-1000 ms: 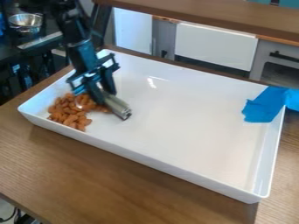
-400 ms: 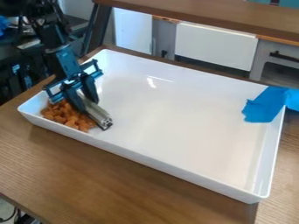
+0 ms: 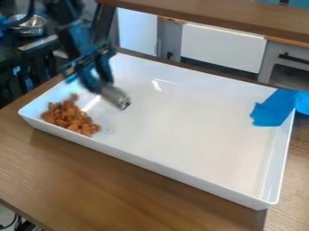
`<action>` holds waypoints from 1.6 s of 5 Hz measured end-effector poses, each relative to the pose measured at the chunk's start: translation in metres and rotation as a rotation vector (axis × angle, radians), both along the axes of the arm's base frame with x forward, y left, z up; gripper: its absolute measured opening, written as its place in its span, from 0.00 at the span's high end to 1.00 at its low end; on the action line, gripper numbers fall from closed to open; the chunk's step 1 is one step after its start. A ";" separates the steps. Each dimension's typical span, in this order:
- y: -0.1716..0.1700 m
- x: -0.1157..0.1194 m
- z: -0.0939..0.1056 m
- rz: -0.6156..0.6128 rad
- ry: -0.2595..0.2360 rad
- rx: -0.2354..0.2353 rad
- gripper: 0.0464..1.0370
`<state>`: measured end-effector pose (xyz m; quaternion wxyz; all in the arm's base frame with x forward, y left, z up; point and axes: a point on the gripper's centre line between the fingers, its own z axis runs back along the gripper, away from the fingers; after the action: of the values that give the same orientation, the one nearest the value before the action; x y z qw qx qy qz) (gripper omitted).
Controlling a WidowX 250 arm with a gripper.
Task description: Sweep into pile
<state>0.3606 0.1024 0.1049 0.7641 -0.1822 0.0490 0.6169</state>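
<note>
My gripper is over the left part of the white tray, shut on a silvery metal bar that slants down to the right. Below and left of the bar, orange-brown pieces lie heaped in the tray's left corner. A few of them trail upward toward the gripper, near the heap's back edge. The bar appears raised off the tray floor, apart from the heap.
Low white walls surround the tray on a brown wooden table. Blue tape lies over the tray's right wall. Behind stand a brown ledge and, at upper left, a metal bowl.
The gripper first moved left and toward the front wall, and the pieces bunched closer into the corner. Since then it has lifted back and slightly right with the bar, uncovering more of the heap.
</note>
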 end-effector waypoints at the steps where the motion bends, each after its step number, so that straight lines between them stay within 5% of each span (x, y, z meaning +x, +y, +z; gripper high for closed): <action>1: -0.035 0.021 0.006 -0.051 0.050 -0.033 0.68; 3: -0.121 0.049 0.007 -0.292 0.103 0.074 0.68; 6: -0.174 0.059 -0.010 -0.508 0.135 0.236 0.68; 7: -0.173 0.064 -0.025 -0.527 0.176 0.280 0.62; 8: -0.174 0.066 -0.024 -0.544 0.213 0.314 0.31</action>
<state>0.4268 -0.0716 0.0808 0.9101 0.0228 0.0799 0.4059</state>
